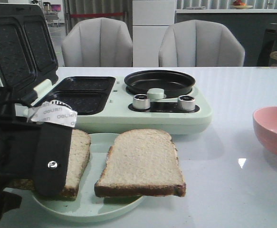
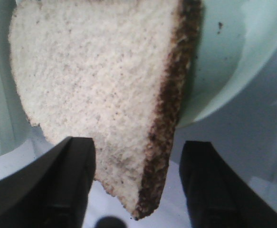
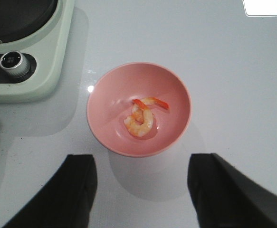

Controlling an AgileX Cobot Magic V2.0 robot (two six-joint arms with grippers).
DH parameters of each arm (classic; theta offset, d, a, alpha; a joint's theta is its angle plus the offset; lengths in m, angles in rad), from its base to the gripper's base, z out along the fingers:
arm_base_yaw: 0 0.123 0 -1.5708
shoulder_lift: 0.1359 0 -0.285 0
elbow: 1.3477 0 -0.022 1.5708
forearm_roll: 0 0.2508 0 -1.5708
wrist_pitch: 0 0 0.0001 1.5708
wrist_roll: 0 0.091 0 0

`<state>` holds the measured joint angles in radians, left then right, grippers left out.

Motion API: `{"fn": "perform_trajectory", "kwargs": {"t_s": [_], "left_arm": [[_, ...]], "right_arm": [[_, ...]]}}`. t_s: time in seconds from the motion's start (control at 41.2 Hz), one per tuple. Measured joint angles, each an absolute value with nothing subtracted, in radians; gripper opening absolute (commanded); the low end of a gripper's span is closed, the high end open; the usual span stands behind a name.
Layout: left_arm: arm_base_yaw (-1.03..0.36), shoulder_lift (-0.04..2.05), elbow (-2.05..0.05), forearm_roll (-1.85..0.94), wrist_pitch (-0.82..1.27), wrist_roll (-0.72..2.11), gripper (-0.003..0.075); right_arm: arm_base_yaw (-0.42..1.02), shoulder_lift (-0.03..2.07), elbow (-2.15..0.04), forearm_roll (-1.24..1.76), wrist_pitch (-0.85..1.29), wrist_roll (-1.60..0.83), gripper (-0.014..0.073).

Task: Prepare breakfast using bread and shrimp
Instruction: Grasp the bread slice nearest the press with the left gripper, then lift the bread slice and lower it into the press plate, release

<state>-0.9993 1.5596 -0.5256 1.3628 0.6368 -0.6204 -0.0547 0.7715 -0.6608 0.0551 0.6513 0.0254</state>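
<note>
The light is soft and even, coming from above. The glossy tabletop (image 1: 233, 190) shows small white glare spots, and one bright patch near my right side. The pink bowl (image 3: 139, 109) throws a pale shadow. Near my left fingers (image 2: 57, 190) the bread (image 2: 100, 95) looks soft, a little blurred.

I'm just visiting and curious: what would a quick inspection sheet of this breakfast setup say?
Surface: pale glossy table.
Job's things: two bread slices on a pale green plate; shrimp in pink bowl.
Clutter: green breakfast maker, lid up, round pan.
Grippers: left gripper open astride a slice's corner; right gripper open over the bowl.
Cables: nothing seen.
Surroundings: two grey chairs.
</note>
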Motion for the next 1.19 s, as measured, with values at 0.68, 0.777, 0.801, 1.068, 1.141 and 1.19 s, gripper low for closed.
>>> {"fn": "perform_trajectory", "kwargs": {"t_s": [0.68,0.777,0.801,1.068,1.141,1.19], "left_arm": [[-1.001,1.561,-0.526,1.365,0.669,-0.623,0.0099],[-1.001,1.554,-0.526,1.363,0.674,-0.623,0.0099],[-1.001,1.548,-0.527,1.361,0.674,-0.623,0.01],[-1.001,1.389,-0.548,1.319,0.735,-0.623,0.01],[-1.001,1.323,-0.56,1.322,0.772,-0.623,0.01],[-1.001,1.279,-0.568,1.337,0.795,-0.623,0.01]], "right_arm": [[-0.055,0.771,-0.661,0.055,0.651,0.025,0.0528],[-0.055,0.771,-0.661,0.055,0.651,0.025,0.0528],[-0.055,0.771,-0.661,0.055,0.651,0.025,0.0528],[-0.055,0.771,-0.661,0.055,0.651,0.025,0.0528],[-0.055,0.771,-0.661,0.055,0.651,0.025,0.0528],[-0.055,0.771,-0.661,0.055,0.651,0.025,0.0528]]}}
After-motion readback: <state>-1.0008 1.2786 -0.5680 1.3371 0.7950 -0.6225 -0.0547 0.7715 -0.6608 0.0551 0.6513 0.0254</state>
